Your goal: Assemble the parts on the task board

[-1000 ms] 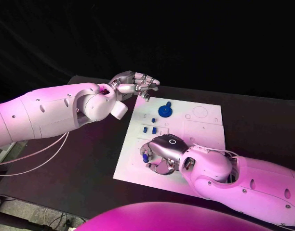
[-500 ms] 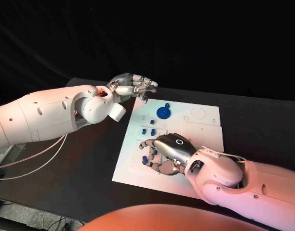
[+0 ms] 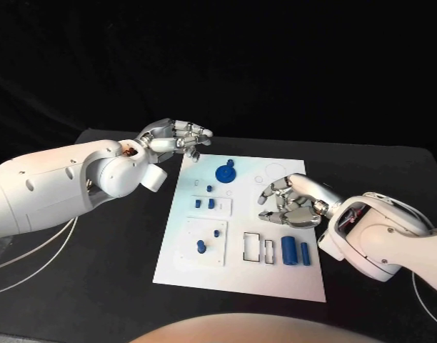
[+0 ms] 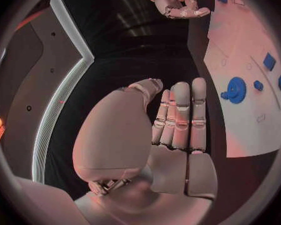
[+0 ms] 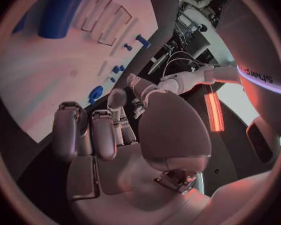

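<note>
the head view looks steeply down on the black desk (image 3: 95,286) from above, taking in the whole task board (image 3: 249,279). each wrist view sits close behind its own palm, looking along the fingers. all three share the task board and its blue gear (image 3: 225,173).

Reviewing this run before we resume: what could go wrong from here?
1. The right robot hand hangs with fingers curled over the white task board, beside the two blue cylinders; a careless descent could knock them.
2. The left robot hand is at the board's far corner, near the round blue gear; a sweep might nudge the board.
</note>
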### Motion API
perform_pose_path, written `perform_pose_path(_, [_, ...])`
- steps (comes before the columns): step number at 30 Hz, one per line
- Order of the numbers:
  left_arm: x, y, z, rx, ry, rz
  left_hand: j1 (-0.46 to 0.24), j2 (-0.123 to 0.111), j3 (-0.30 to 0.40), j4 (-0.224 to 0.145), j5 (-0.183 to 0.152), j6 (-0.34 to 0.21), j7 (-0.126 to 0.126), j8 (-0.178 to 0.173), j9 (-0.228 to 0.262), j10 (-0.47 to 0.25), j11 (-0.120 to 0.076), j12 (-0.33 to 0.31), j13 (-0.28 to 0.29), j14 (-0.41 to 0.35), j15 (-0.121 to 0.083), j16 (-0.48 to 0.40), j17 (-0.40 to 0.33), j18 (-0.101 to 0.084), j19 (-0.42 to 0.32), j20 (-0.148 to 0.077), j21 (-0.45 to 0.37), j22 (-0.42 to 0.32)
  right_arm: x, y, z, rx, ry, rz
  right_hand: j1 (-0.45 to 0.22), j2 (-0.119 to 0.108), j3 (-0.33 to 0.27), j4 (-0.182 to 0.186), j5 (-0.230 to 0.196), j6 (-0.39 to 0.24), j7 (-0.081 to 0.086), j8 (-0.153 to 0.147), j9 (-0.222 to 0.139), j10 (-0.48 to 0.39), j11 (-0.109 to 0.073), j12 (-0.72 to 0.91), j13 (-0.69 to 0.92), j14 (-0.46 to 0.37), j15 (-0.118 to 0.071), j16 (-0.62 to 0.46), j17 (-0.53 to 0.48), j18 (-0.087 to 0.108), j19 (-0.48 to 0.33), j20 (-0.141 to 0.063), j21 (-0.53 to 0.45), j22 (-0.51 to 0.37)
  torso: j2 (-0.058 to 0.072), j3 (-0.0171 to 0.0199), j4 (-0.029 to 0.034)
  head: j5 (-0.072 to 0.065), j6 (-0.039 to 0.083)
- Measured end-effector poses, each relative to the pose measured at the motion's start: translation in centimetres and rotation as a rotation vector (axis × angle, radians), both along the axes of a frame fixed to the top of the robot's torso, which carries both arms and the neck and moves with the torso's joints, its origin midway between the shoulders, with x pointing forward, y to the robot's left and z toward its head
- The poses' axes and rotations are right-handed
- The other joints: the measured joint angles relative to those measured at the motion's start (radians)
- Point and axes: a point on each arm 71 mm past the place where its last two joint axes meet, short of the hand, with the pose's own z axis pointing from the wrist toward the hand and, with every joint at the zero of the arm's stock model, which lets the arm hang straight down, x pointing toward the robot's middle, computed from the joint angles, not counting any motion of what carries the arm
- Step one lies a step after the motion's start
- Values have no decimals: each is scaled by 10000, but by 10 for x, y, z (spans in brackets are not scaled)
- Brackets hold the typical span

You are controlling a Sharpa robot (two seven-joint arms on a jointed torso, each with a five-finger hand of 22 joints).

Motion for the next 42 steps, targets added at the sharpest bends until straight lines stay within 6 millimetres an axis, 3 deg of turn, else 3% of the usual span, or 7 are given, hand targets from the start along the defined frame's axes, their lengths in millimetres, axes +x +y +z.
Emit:
perform_pose_path(3, [0,0,0,8,8,1,0,0,0,0,0,0,0,0,0,0,0,0,0,0,0,0,-3,0,0,0,0,0,-4,-24,-2,20,772,-536,-51,51,-162,162,0,-30,-49,216,292,853,-19,1489,2130,0,0,239,471,1,34,-34,330,0,-12,-2,-24,-266,34])
perform_pose_path(7, [0,0,-1,16,20,-5,0,0,0,0,0,0,0,0,0,0,0,0,1,0,0,0,-3,-1,0,0,1,0,-14,-44,-4,-107,1398,-965,-53,53,-320,320,0,-68,-85,307,541,1314,-27,2173,3224,0,0,384,530,0,34,-34,565,0,-32,-3,-43,-595,84])
perform_pose_path(9, [-1,0,-2,26,31,-6,0,0,0,0,0,0,0,0,0,0,0,0,1,0,0,0,-3,0,0,0,1,0,-19,-52,-5,-257,1614,-1168,-121,-15,-428,373,38,-68,-85,375,608,1314,-27,2272,3383,0,1,460,530,-151,33,-34,611,-1,-45,-4,-55,-685,97])
perform_pose_path(12, [-1,1,-2,38,45,-5,0,0,0,0,0,0,0,0,1,0,0,0,1,0,0,0,-3,0,0,0,1,0,-26,-62,-7,-571,1821,-1422,-308,-95,-594,539,38,-68,-85,396,713,1384,-26,2288,3505,0,0,551,531,-152,32,-33,685,-1,-71,-6,-72,-825,89])
perform_pose_path(16, [-1,1,-3,56,63,-1,0,0,0,0,0,0,0,0,1,0,0,0,1,0,-1,0,-3,0,0,0,2,1,-33,-68,-10,-1076,1900,-1644,-421,-105,-803,748,353,-104,-120,500,868,1421,-63,2351,3687,0,1,635,530,-152,31,-32,882,-1,-100,-12,-99,-936,18])
perform_pose_path(28, [-2,0,-5,64,97,-33,0,0,0,0,0,0,0,0,1,0,0,0,1,1,-1,0,-2,0,0,0,2,-9,-43,-62,-23,-2101,1938,-1753,-500,-132,-1275,1163,351,-139,-155,578,1092,1589,-73,2478,4000,36,-35,692,529,-151,30,-31,1066,6,-104,-23,-94,-1045,-104])
perform_pose_path(42, [-2,1,-5,63,114,-58,0,0,0,0,0,1,0,0,2,0,0,0,2,1,-1,0,-1,0,0,0,3,-8,-46,-43,-42,-2617,2030,-1498,-580,-130,-1907,1795,484,-139,-155,655,1323,1588,-73,2433,3945,36,-35,692,527,-151,64,-66,1065,4,-91,-14,-89,-956,-153])
